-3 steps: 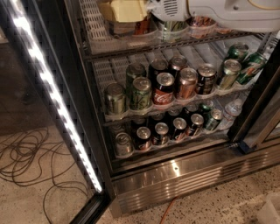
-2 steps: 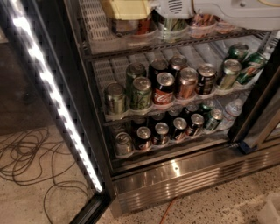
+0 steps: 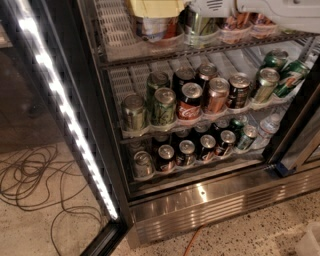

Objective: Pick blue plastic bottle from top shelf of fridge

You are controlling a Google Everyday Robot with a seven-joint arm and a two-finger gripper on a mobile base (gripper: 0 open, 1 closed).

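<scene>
**A bottle at the front of the top shelf, gripper right above it**

Only the lower part of the blue plastic bottle shows. It is a wide round body wrapped in a pale blue-white label, with a warm brown-orange strip at its right side. It stands at the front of the top shelf, left of centre and behind the clear front lip, and it only looks broader than the cans below because it is nearer.

The gripper is pale yellow, at the end of a smooth white arm that reaches in from the right. It sits at the picture's upper edge, directly over the bottle. Whether it is clamped on the bottle or free of it cannot be told.

The shelf is grey wire with pale slotted plastic lanes. The middle rack carries rows of shiny aluminium cans, among them a red Coca-Cola can and a green can. A small clear water bottle lies at the right end of the lowest rack.

The fridge has a dark frame, a bright LED strip along the open door's edge and a ribbed stainless-steel base. Thin cables loop over the speckled floor.

Compared with a second ago, the gripper lies farther right and nearer the top edge, and less of the arm's rounded white end shows. The cans have kept their places.
</scene>
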